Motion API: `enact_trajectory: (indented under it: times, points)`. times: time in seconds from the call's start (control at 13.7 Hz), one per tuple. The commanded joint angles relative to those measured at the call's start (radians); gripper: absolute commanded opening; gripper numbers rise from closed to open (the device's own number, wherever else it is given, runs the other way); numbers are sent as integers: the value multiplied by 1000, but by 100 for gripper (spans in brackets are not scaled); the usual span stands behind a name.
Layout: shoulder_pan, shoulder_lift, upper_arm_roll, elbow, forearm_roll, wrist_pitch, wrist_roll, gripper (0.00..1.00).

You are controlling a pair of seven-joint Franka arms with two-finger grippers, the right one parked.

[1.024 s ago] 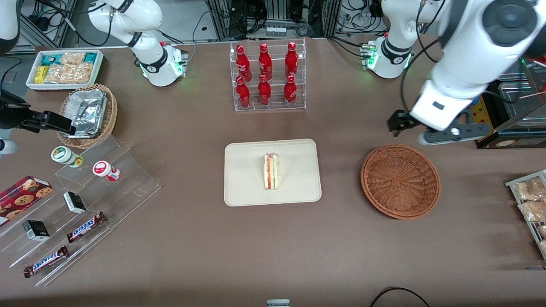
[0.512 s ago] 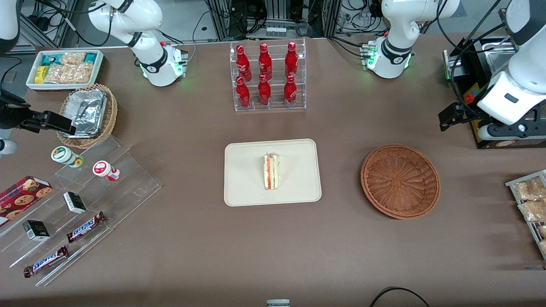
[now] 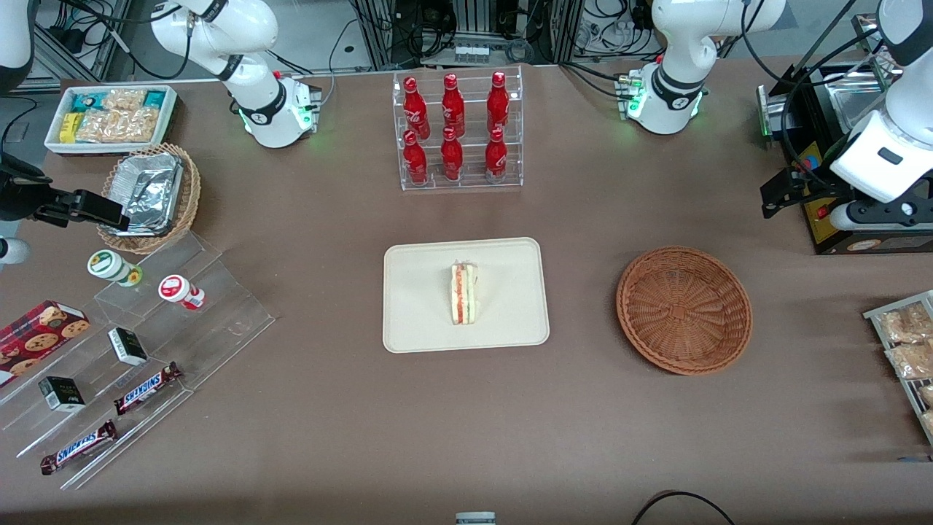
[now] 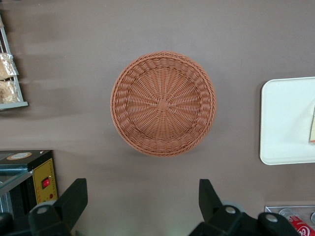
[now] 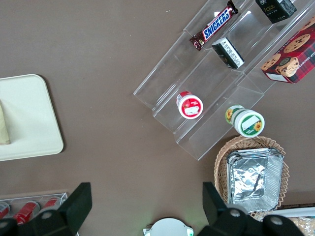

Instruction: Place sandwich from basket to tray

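The sandwich lies on its side in the middle of the cream tray, nothing touching it. Beside the tray, toward the working arm's end, the reddish-brown wicker basket has nothing in it. My left gripper hangs high over the tabletop, farther from the front camera than the basket and further toward the working arm's end. The left wrist view looks down on the basket, the tray's end and a sliver of sandwich. The gripper is open, with only tabletop between its fingers.
A black box stands under the left arm. A rack of snack bags sits at the working arm's end. A clear rack of red bottles stands farther back than the tray. A stepped acrylic shelf fills the parked arm's end.
The left arm has swung away from above the basket toward the working arm's end of the table and risen slightly. The sandwich, tray and basket have not moved.
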Motion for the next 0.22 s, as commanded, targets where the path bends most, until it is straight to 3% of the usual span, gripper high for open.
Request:
enact_trajectory:
  times: [0.0,0.15]
  points:
    - [6,10,1,42,-7,-25,21,100]
    - [6,9,2,45,-1,-31,18,100]
